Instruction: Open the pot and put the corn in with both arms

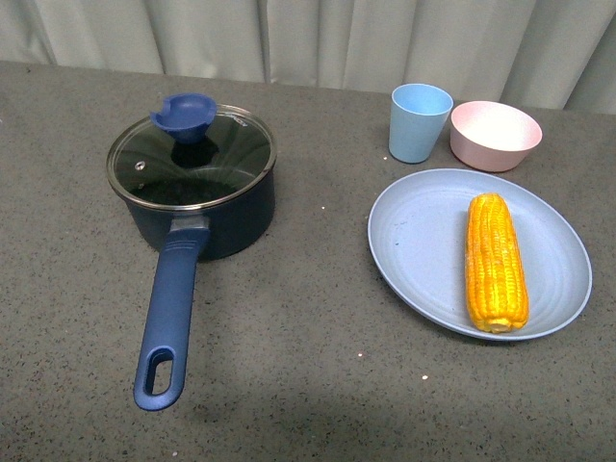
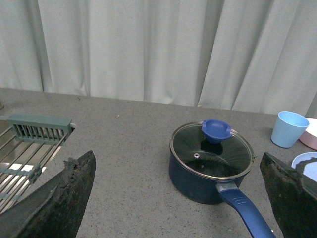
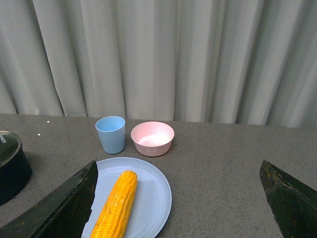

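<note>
I am watching the dark navy lidded saucepan (image 1: pixel 231 226) sitting at nine o'clock on the grey counter (image 1: pixel 318 385), the yellow corn cob (image 1: pixel 496 262) lying at three on a pale blue plate (image 1: pixel 419 241) (left jaws and right jaws gaping wide).

Pot (image 3: pixel 10 166) half cut off in right wrist view, corn (image 3: pixel 116 203) end cropped

A light blue cup (image 1: pixel 420 121) stands at eleven o'clock of the blue plate (image 1: pixel 416 241). A pink bowl (image 1: pixel 495 135) sits just beside the cup, at its three o'clock.
</note>
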Motion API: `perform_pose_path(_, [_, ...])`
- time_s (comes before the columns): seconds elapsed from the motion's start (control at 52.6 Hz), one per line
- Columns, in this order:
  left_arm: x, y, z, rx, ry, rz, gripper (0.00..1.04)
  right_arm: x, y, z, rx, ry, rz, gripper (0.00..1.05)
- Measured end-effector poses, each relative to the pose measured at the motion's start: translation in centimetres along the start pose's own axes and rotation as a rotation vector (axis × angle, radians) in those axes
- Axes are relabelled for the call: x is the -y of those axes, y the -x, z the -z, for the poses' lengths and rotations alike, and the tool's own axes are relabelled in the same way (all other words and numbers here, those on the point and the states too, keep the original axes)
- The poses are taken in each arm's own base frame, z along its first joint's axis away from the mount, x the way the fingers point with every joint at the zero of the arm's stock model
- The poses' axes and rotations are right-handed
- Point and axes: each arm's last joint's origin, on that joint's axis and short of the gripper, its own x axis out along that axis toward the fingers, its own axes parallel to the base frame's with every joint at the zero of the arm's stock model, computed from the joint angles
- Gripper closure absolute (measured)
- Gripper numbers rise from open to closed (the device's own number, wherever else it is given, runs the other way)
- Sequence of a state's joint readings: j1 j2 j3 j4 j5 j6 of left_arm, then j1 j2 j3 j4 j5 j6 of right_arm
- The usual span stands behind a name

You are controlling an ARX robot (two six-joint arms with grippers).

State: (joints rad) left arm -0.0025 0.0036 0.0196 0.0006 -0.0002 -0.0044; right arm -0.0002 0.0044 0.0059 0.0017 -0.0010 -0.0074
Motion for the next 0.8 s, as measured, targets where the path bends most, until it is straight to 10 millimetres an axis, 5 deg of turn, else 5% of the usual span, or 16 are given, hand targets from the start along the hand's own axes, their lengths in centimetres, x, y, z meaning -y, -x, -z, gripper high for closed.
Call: perform_pose_path(0.799, [0.0,0.0,0.0,0.0,0.0,0.0,0.06,0.0,0.0,0.0,0.0,0.0,0.0,0.09])
